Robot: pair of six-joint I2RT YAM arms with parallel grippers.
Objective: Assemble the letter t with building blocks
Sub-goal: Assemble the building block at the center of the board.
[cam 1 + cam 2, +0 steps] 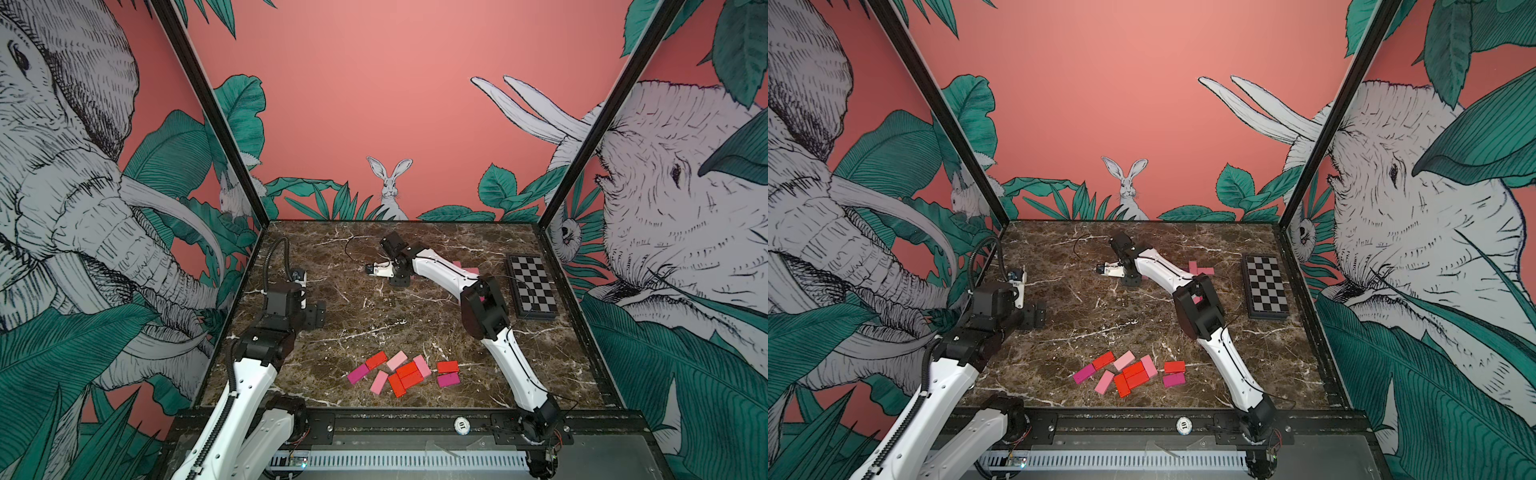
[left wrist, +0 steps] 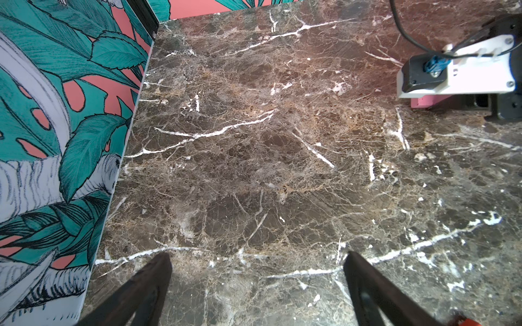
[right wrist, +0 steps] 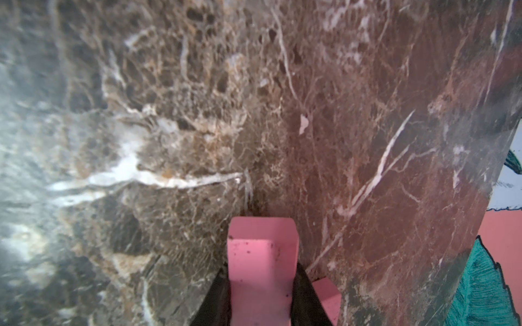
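Observation:
Several red, light pink and magenta building blocks (image 1: 405,374) lie in a loose cluster near the front of the marble table (image 1: 374,316), seen in both top views (image 1: 1133,372). A few pink blocks (image 1: 1200,269) lie flat further back, partly hidden by the right arm. My right gripper (image 3: 261,275) is shut on a light pink block (image 3: 262,248), held low over the marble at the back middle (image 1: 399,281). Another pink block (image 3: 327,296) lies just beside it. My left gripper (image 2: 257,258) hangs open and empty over bare marble at the left (image 1: 314,316).
A black-and-white checkered board (image 1: 532,286) lies at the right side of the table. Patterned walls close in the left, back and right. A black rail (image 1: 415,424) runs along the front edge. The right arm's cable (image 1: 353,249) loops above the back of the table.

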